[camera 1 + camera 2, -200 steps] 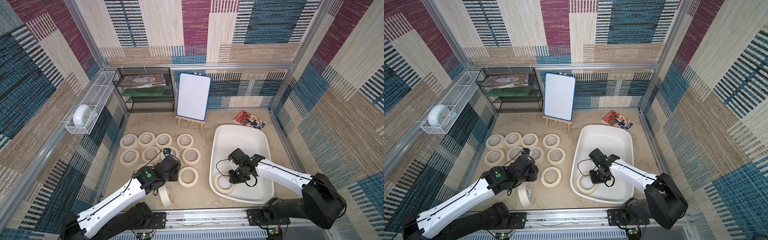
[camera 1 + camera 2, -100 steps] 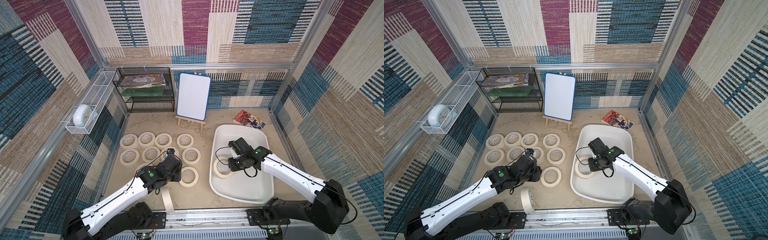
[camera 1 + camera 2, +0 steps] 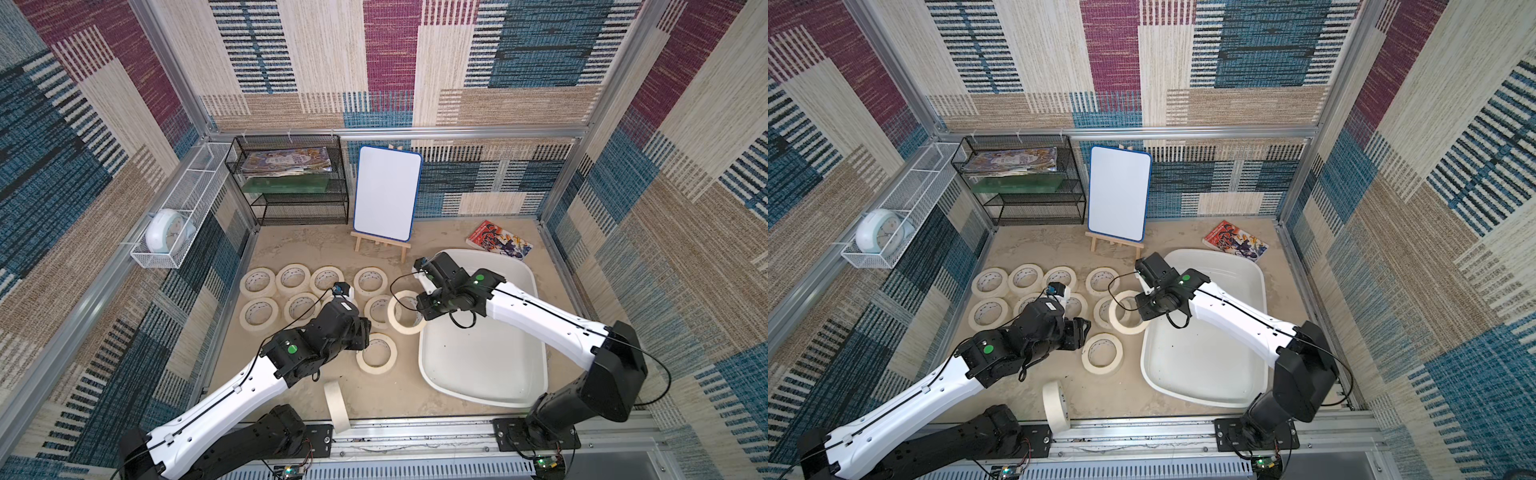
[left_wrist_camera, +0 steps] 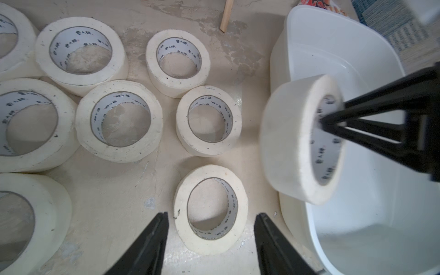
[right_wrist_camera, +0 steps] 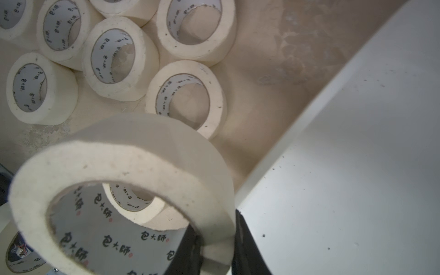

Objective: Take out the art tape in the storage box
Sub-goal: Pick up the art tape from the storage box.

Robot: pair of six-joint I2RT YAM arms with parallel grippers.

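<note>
Art tape (image 3: 244,314) lies mostly out on your counter (image 3: 440,239). Two rows of flat rolls sit left of the box (image 3: 478,365). A lone roll (image 3: 376,368) lies flat just beside the box's near-left rim, and an upright roll (image 3: 334,399) stands on edge at the counter's front edge. One more, the held roll (image 3: 393,318), is pinched in your right claw (image 3: 422,311). It is lifted clear and tilted, hanging over the box's left rim next to the rows. In the right wrist view you see the fingers (image 5: 188,257) clenched on its wall, one inside the core and one outside. Your left claw (image 3: 362,332) hovers spread and grasps nothing, between the rows and the lone roll. In its wrist view that roll shows between the two fingertips (image 4: 159,223); you cannot tell whether they touch it. At the back stand a whiteboard (image 3: 386,191) on an easel (image 3: 380,245), a black rack (image 3: 291,208) and a comic (image 3: 498,241).
</note>
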